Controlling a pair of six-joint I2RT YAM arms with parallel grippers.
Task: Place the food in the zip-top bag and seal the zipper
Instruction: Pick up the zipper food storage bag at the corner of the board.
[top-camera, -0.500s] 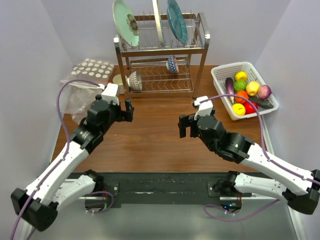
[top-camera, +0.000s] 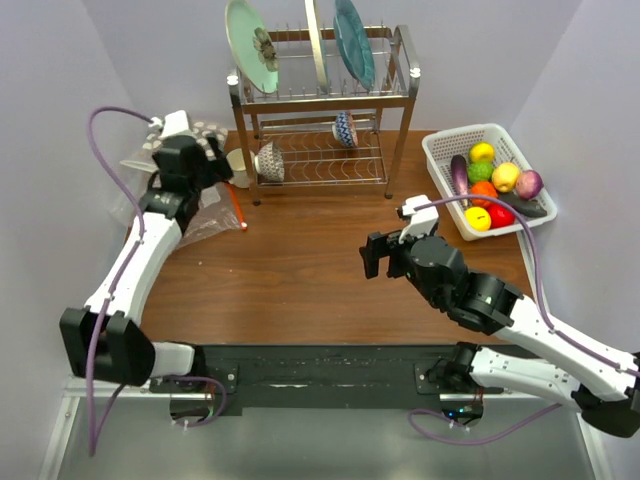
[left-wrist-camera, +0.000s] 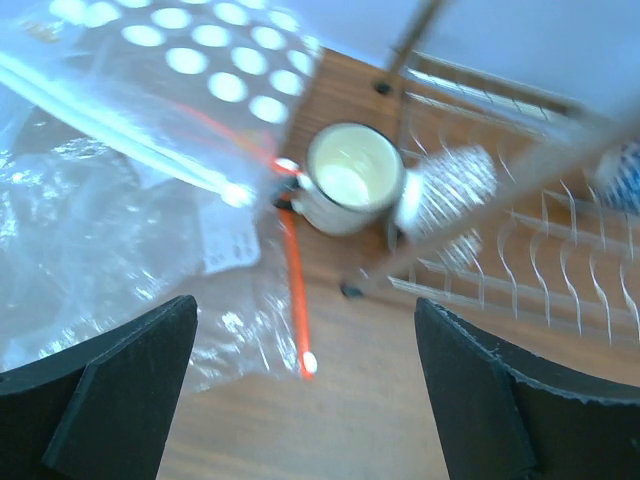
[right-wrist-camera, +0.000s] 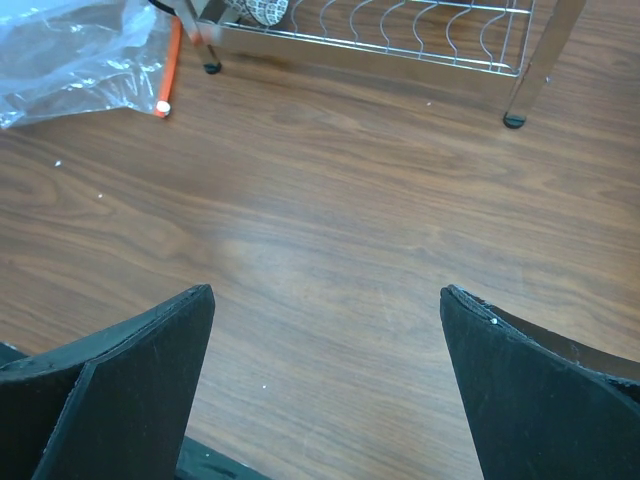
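Right wrist view puts my right fingers (right-wrist-camera: 120, 380) spread wide and holding nothing, hanging over bare brown wooden tabletop (right-wrist-camera: 330, 200) in the middle of the workspace. Farther out on my left side, my left fingers (left-wrist-camera: 110, 390) are just as wide and empty, poised above a heap of plastic by the metal dish rack (top-camera: 320, 130). Beneath them lies the crumpled plain clear zip-top bag (left-wrist-camera: 90, 260) with a thin orange stick (left-wrist-camera: 295, 290) on its edge. Just beyond is a separate grey piece printed with white dots (left-wrist-camera: 200, 70), its thin clear strip (left-wrist-camera: 120, 130) running toward a small cream mug (left-wrist-camera: 345, 185). The bright toy fruits and vegetables (top-camera: 490, 185) all sit in the white plastic basket (top-camera: 440, 145) at the far right, well apart from the bag. I judge this to be the opening step, reaching for the bag, with nothing loaded yet. Next my left fingers need to come down on the plain clear bag, not on the dotted piece, and pull it onto open wood, while my right goes to the basket.
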